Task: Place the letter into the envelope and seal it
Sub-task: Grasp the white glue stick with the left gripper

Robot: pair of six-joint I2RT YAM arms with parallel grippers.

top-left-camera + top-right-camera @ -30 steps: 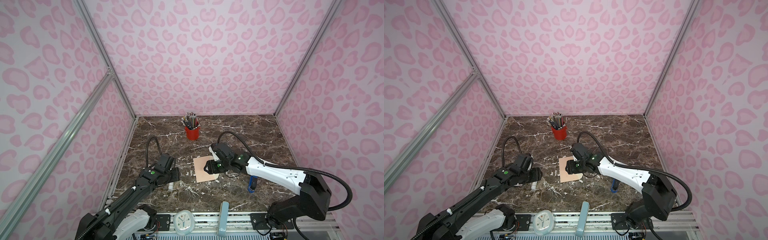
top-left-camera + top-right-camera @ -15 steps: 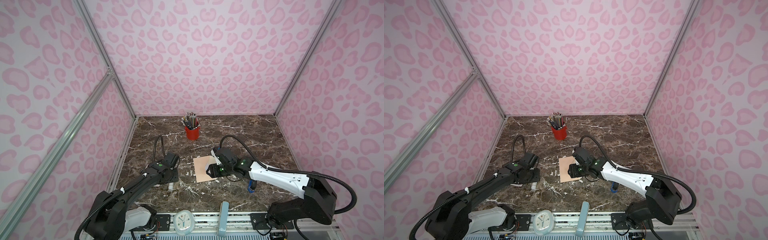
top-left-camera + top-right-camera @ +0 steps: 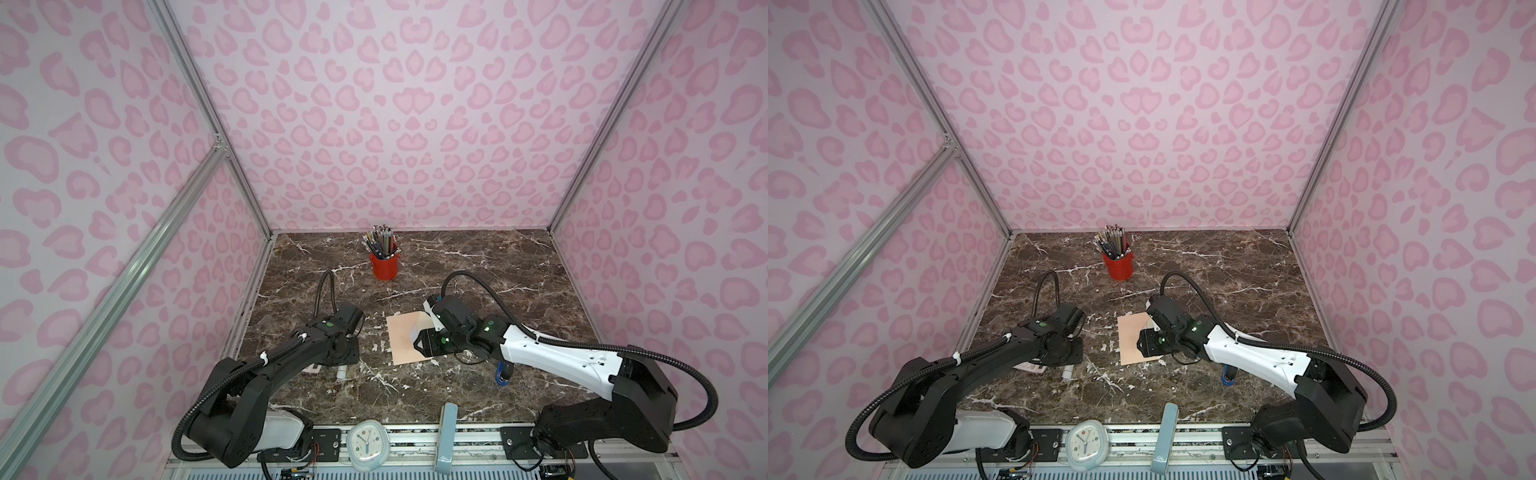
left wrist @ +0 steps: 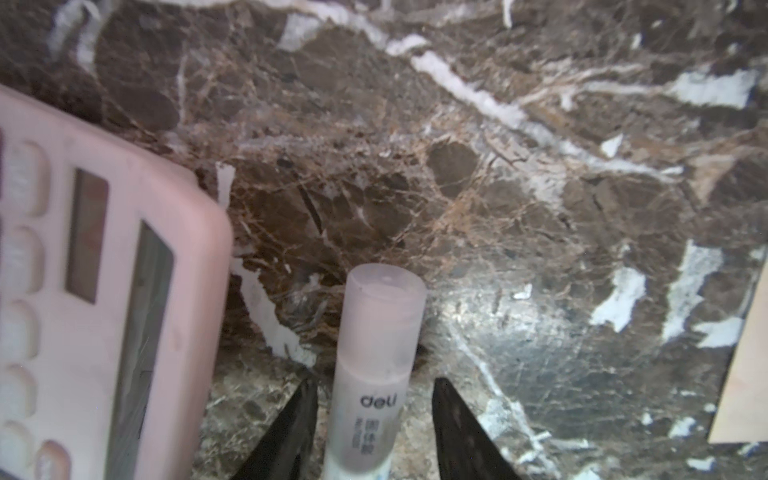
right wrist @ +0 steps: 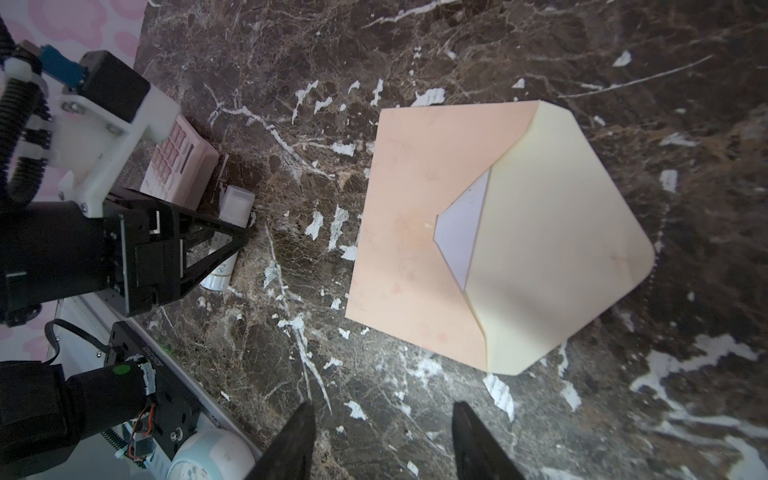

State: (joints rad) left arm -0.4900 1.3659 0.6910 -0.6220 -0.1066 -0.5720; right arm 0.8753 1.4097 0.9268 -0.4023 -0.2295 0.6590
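One word reads clearly: "deli", on the white glue stick, with small characters beneath that we cannot make out. Our left gripper straddles that stick near the table's left edge, jaws spread, a gap either side. Mid-table the envelope lies flat, the letter tucked inside, its cream flap open; our right gripper hangs above it, jaws apart, empty.

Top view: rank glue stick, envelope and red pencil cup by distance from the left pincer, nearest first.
1. glue stick: lying between the open jaws of the left pincer, at the front left.
2. envelope: in the middle, off toward the right arm.
3. red pencil cup: far back, near the rear wall.
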